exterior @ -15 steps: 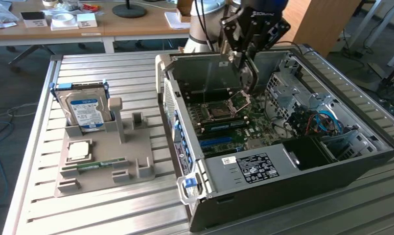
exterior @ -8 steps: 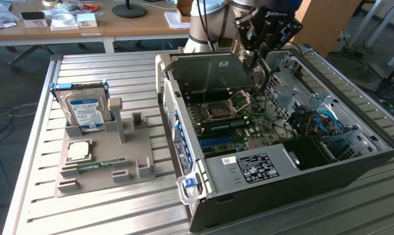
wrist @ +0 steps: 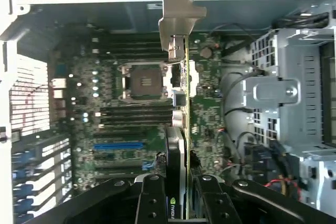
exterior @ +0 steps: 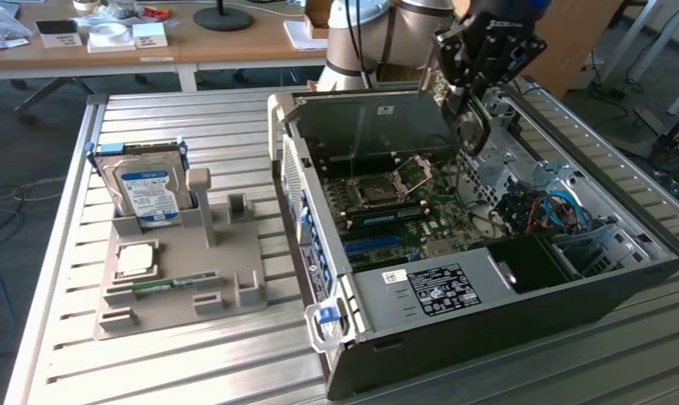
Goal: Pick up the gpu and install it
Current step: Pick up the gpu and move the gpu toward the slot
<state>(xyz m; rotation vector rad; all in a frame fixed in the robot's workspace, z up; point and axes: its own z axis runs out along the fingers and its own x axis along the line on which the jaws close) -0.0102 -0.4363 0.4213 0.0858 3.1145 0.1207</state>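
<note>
The gpu (wrist: 181,129) shows edge-on in the wrist view as a thin green slat, with a dark cooler face and a silver bracket at its far end. My gripper (wrist: 176,195) is shut on it, one black finger (wrist: 152,203) on each side. In the exterior view the gripper (exterior: 474,91) hangs over the back part of the open computer case (exterior: 316,211), and the gpu (exterior: 472,128) points down into it, clear above the motherboard (exterior: 396,211). Below the card lie the CPU socket (wrist: 142,81) and a blue slot (wrist: 118,145).
A grey parts tray (exterior: 148,316) on the exterior view's left holds a hard drive (exterior: 148,190), a square chip (exterior: 134,259) and a green memory stick (exterior: 164,285). Inside the case sit the power supply (exterior: 446,287), a metal drive cage (wrist: 294,93) and loose cables (exterior: 553,211).
</note>
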